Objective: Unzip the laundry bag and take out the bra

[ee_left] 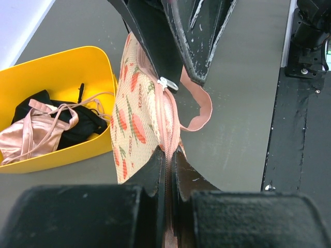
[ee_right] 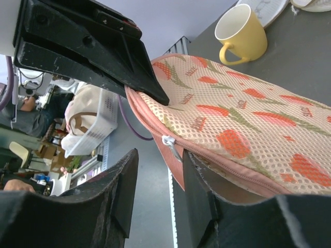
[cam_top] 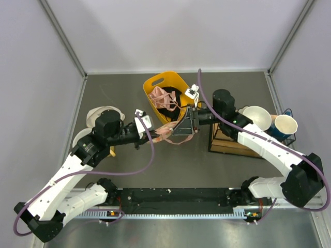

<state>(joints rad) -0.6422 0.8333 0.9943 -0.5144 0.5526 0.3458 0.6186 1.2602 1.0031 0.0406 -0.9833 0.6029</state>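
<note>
The laundry bag (cam_top: 173,129) hangs above the table from my left gripper. It is pale pink mesh with orange-red prints (ee_left: 135,121) and pink zip edging. My left gripper (ee_left: 169,155) is shut on the bag's zip edge. My right gripper (ee_right: 160,152) is open close by. The small white zipper pull (ee_right: 171,144) hangs just beside its right finger, apart from the left one. The pull also shows in the left wrist view (ee_left: 166,83). The zip looks closed along the visible stretch. The bra is hidden.
A yellow basket (cam_top: 155,85) behind the bag holds a pink strappy garment (ee_left: 36,134) and a black garment (ee_left: 85,126). A wooden box (cam_top: 230,144), a white bowl (cam_top: 257,118) and a blue cup (cam_top: 285,125) stand at right. White dishes (cam_top: 98,114) and a yellow mug (ee_right: 240,31) are at left.
</note>
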